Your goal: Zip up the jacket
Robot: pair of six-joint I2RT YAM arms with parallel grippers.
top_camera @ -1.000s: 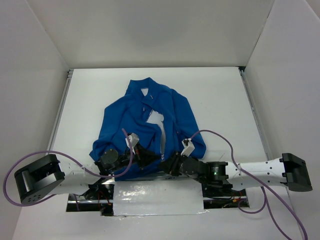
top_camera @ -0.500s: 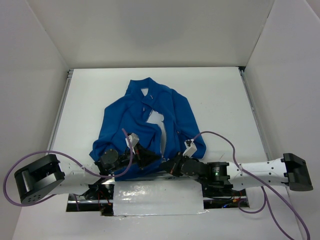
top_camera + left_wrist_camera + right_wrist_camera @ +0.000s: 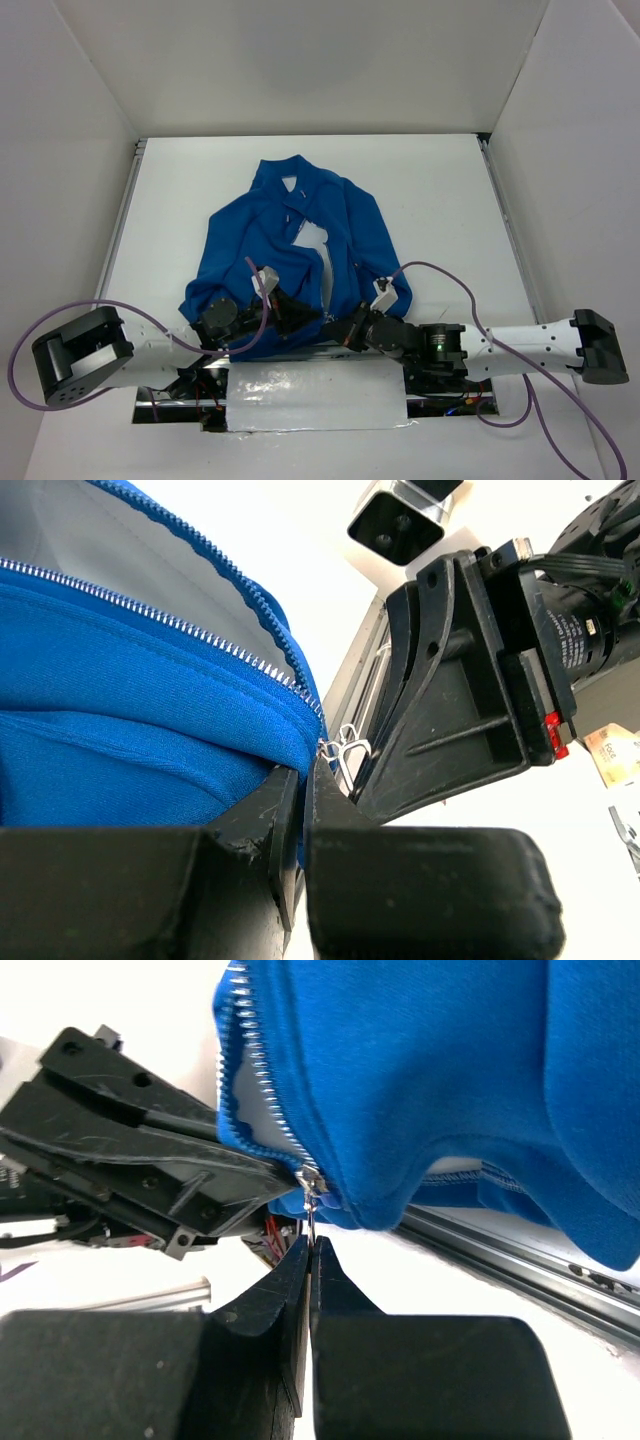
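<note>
The blue jacket [image 3: 290, 235] lies on the white table, its front open and white lining showing beside the zipper [image 3: 325, 268]. Both grippers meet at its near hem. My left gripper [image 3: 305, 776] is shut on the blue hem fabric just below the zipper's bottom end [image 3: 322, 742]. My right gripper [image 3: 312, 1243] is shut on the thin metal zipper pull [image 3: 311, 1218] that hangs from the slider [image 3: 309, 1180]. Silver zipper teeth [image 3: 262, 1065] run up from the slider with the two sides apart. In the top view the left gripper [image 3: 300, 313] and right gripper [image 3: 343, 330] sit close together.
A metal rail [image 3: 510, 1252] runs along the table's near edge under the hem. A silver sheet [image 3: 315, 395] lies between the arm bases. Purple cables [image 3: 440, 275] loop off both arms. White walls stand on three sides.
My right gripper has closed its jaws onto the zipper pull and its arm has shifted slightly right. The left gripper holds the hem as before.
</note>
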